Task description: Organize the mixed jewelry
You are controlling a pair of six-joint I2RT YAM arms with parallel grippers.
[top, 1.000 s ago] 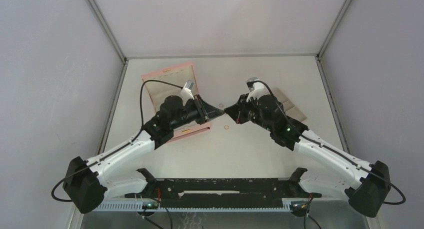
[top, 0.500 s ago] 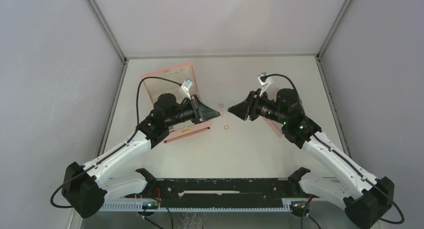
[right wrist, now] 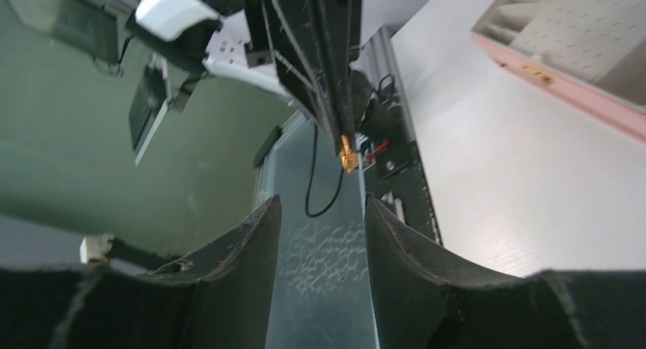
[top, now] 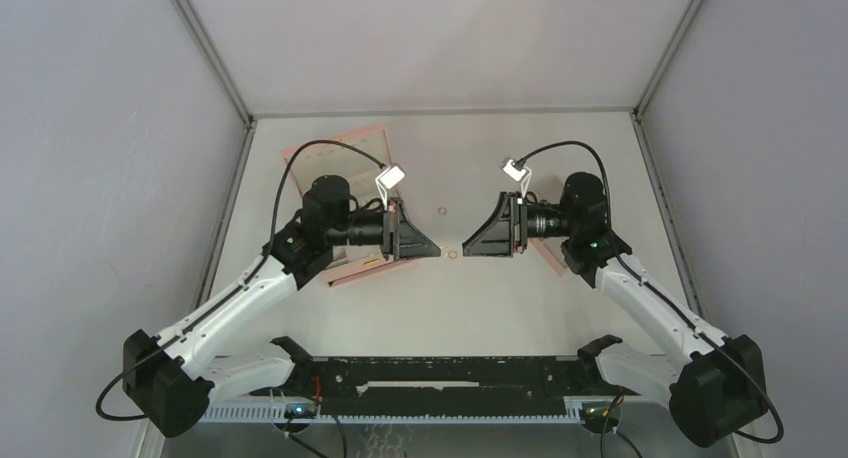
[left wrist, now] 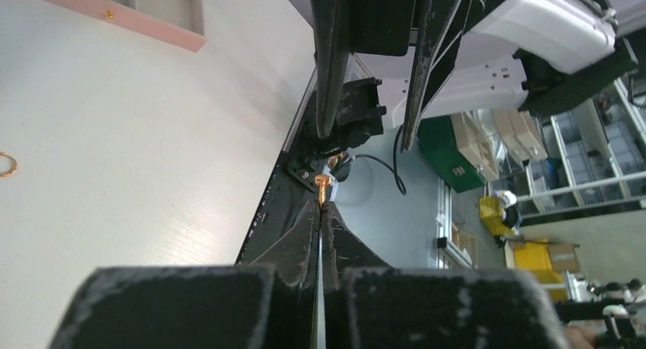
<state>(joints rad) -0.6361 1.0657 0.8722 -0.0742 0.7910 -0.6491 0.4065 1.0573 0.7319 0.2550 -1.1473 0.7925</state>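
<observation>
My left gripper (left wrist: 321, 204) is shut on one tiny orange-copper ring (left wrist: 323, 185), which sticks out edge-on past the fingertips. That held ring also shows in the right wrist view (right wrist: 348, 160), just beyond my right gripper (right wrist: 320, 208). The right gripper is open and holds nothing. In the top view the left gripper (top: 438, 253) and right gripper (top: 465, 253) point tip to tip with a small gap between them. Two more rings lie on the table (top: 442, 213) (top: 452, 254). One loose ring (left wrist: 6, 164) lies at the left of the left wrist view.
A pink box (top: 340, 143) lies open under my left arm, its front edge (top: 372, 268) showing below the wrist. A pink-edged tray with beige compartments (top: 553, 260) sits mostly hidden under my right wrist. The black rail (top: 440, 373) runs along the near table edge.
The right gripper has opened and drawn back from the left one. Both wrists have rolled and the tips have shifted toward the near side. The left gripper has closed on the ring.
</observation>
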